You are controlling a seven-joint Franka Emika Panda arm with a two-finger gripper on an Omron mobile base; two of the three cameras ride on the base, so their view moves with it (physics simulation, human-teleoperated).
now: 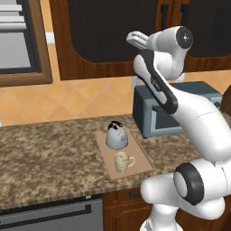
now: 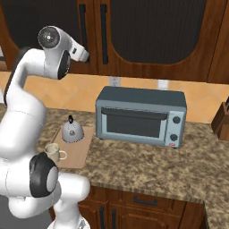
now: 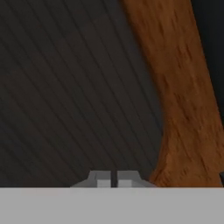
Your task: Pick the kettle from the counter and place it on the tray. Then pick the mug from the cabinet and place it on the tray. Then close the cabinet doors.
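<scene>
Dark wooden cabinet doors (image 2: 147,36) stand shut across the top of both base views, above the granite worktop (image 1: 49,153) and a blue-grey toaster oven (image 2: 141,116). At centre of the left base view, the tray (image 1: 144,158) carries the kettle (image 1: 117,135) and the mug (image 1: 122,162). Upper centre, the hand (image 3: 113,180) faces a door panel, fingers together.
</scene>
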